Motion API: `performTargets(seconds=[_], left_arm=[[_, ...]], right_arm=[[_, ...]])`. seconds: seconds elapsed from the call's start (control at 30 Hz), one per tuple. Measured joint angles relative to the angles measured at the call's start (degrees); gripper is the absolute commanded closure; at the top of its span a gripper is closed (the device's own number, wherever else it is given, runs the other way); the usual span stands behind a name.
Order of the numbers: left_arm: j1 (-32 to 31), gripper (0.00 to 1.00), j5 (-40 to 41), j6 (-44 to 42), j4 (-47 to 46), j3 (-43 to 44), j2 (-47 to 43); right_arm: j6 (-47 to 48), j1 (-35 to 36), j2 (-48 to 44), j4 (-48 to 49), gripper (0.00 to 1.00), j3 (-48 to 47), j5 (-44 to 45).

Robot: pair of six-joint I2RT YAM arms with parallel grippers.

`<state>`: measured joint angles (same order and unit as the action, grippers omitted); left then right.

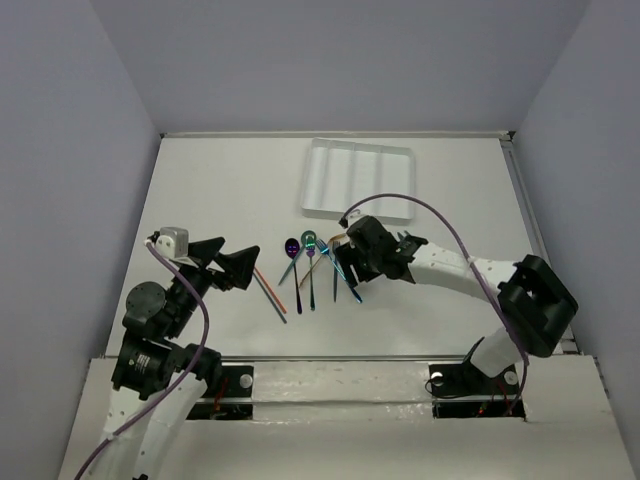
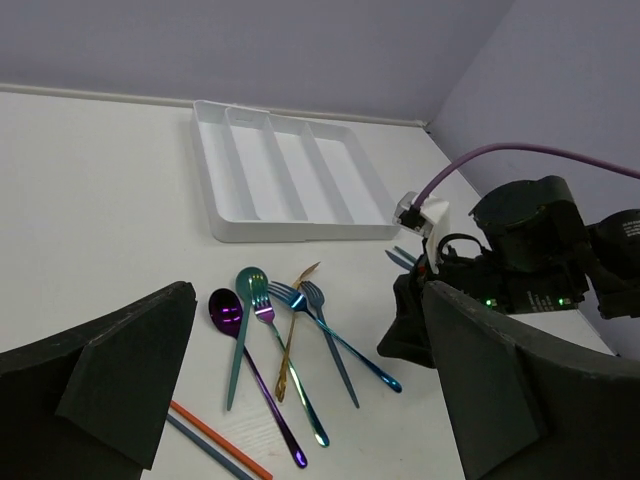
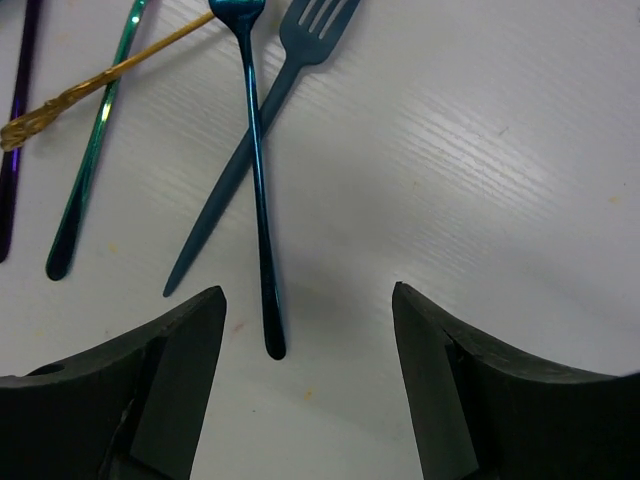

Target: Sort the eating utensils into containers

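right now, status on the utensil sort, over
Left gripper open, empty. Right gripper open above blue fork, nothing held. Tray empty, nothing sorted yet. Nothing blocking the tray.

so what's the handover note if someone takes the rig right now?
Left end effector: open, empty, beside the chopsticks.
Right end effector: open, empty, above the handles of two blue forks.
Spoons, forks and chopsticks all lie loose on the table in a cluster between the arms.
Tray: every compartment empty.
Done: nothing sorted yet.
Left: every utensil. The blue forks look like the likely first pick.
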<state>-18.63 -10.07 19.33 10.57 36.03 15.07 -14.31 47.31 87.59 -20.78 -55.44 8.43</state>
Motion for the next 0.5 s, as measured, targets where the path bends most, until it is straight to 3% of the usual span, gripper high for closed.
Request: performTargets(seconds=[0.5], left_arm=[[0.0,0.01,0.0,-0.2,-0.1,0.0,-1.5]], right_arm=[[2.3,0.0,9.7,1.6,0.42,-3.7,1.6]])
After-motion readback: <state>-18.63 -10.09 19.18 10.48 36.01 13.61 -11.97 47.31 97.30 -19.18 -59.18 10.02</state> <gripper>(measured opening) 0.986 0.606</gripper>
